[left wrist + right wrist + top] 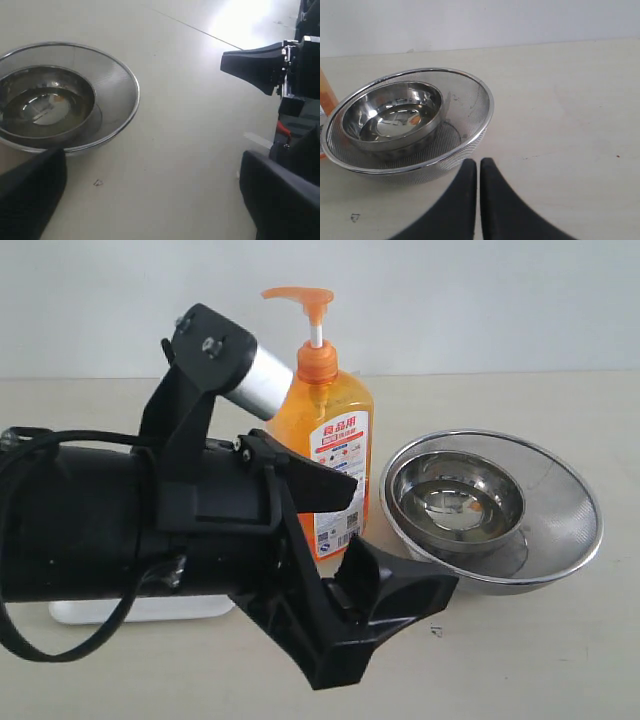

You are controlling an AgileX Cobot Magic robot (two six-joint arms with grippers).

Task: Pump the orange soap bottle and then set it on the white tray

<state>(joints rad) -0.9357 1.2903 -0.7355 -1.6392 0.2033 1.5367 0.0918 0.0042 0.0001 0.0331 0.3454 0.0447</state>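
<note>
The orange soap bottle [335, 425] stands upright at the back of the table, its pump head [305, 298] raised on a white stem. A sliver of the bottle [324, 102] shows at the edge of the right wrist view. My left gripper [400, 540] is open and empty, well above the table in front of the bottle, not touching it. Its fingers [280, 200] stand wide apart over bare table. My right gripper [479, 164] is shut and empty, just short of the bowls. A corner of the white tray [140, 610] shows under my left arm; the arm hides the rest.
A steel mesh basket [575, 515] with a smaller steel bowl [455, 502] inside sits right of the bottle, close to both grippers. A small speck [436, 629] lies on the table in front of it. The right arm's shut fingers [240, 62] show in the left wrist view.
</note>
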